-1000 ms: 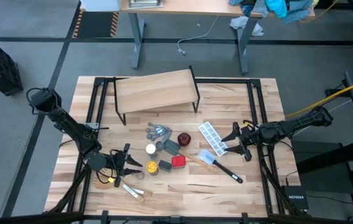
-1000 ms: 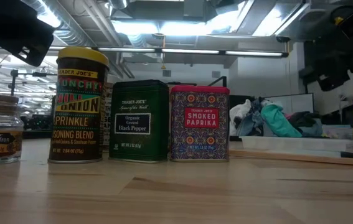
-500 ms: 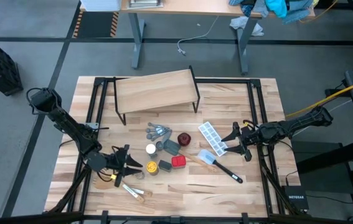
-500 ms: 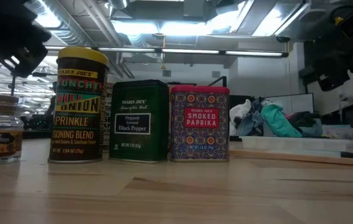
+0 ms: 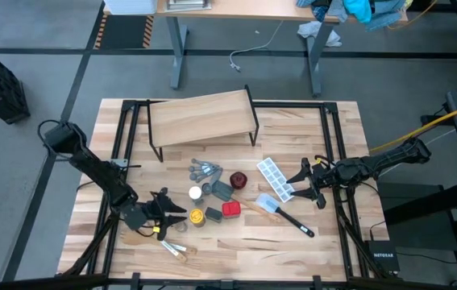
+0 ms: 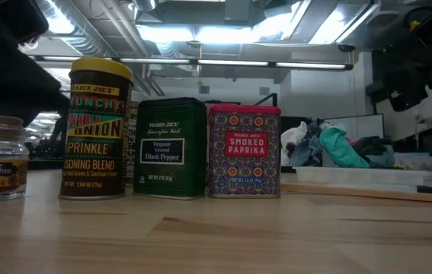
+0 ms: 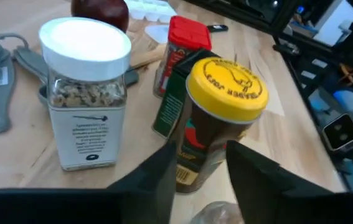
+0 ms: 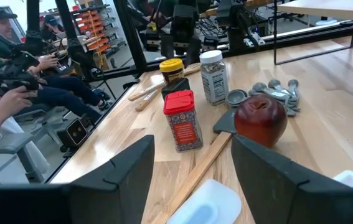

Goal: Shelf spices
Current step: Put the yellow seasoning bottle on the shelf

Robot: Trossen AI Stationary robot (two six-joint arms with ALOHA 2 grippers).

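Step in hand: approach for pick of small glass saffron jar, none of the spices shelved yet. Left claw low over tabletop, fingers parted, lined up on that jar, not gripping. Jar upright near front-left, beside yellow-capped jar; shelf well apart, bare. Next, by judgement: advance, close, lift. Right claw open, waiting at right.

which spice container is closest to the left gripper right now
The small glass saffron jar: it stands right in front of the left gripper, lined up between its fingers. The white-capped jar and the red tin are farther off.
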